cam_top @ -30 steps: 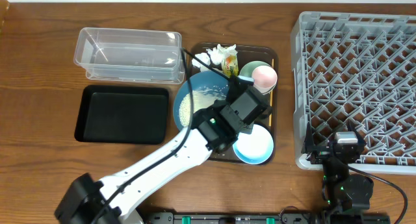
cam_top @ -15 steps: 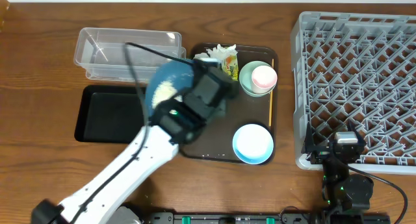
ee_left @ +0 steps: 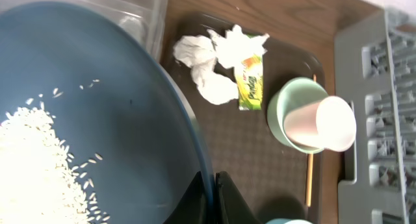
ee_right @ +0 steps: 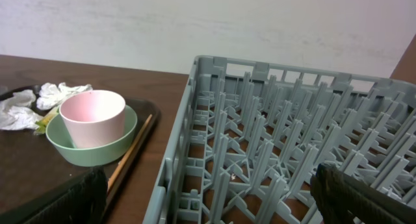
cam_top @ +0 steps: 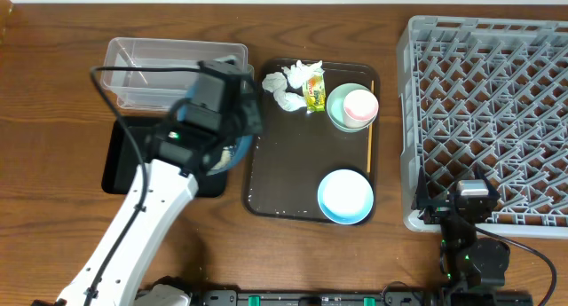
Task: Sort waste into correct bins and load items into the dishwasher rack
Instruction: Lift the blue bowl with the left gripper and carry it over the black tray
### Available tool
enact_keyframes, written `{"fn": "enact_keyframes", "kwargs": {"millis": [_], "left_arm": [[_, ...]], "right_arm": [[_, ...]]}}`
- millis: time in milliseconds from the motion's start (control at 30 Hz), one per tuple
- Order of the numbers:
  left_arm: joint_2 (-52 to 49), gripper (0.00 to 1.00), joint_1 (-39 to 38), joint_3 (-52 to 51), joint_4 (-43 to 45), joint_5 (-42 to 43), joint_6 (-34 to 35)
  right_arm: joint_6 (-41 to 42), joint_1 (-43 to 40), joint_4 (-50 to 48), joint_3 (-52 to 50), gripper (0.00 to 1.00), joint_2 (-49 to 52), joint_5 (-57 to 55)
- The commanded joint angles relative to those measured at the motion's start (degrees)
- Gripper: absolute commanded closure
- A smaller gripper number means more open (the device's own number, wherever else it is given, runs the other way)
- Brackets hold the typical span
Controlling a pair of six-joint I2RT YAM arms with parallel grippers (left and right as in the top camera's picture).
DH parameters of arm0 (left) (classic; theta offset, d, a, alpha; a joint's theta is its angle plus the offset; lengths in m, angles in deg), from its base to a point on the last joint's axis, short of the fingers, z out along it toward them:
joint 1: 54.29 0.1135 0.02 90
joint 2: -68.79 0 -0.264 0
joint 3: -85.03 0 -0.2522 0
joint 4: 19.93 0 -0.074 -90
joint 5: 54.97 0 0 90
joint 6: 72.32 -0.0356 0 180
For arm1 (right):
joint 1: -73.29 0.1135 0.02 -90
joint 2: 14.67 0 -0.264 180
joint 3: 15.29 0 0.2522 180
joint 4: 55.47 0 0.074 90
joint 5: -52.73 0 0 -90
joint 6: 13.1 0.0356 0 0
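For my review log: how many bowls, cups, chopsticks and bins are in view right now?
Bowls: 3 (dark-blue bowl, light-blue bowl, pale green bowl)
Cups: 1 (pink cup)
Chopsticks: 1 (chopstick)
Bins: 2 (black tray, clear tub)
Total: 7

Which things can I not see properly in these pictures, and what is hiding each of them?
- Overhead: the left arm covers most of the dark-blue bowl and part of the black tray, so what lies under the bowl is hidden.
- Left wrist: the rice is cut off by the left and bottom edges.
- Right wrist: the fingers of the right gripper are blurred and cut off at the lower corners.
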Motion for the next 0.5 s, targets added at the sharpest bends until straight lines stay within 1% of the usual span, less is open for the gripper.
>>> {"fn": "enact_keyframes", "kwargs": {"millis": [0, 267, 467], "left_arm": [[0.8, 0.94, 4.5, 1.6, 0.2, 9.1, -0.7], [0.8, 0.94, 12.9, 1.0, 0.0, 20.1, -0.1], [0.8, 0.94, 18.3, 0.9, -0.9, 24.8, 0.2]], "right_arm": [[-0.4, -0.5, 0.0, -0.2, 0.01, -0.3, -0.4], [-0.4, -0.5, 0.0, -0.2, 0.01, -0.3, -0.4], [-0.4, -0.5, 0.0, -0.2, 0.01, -0.3, -0.4]]}}
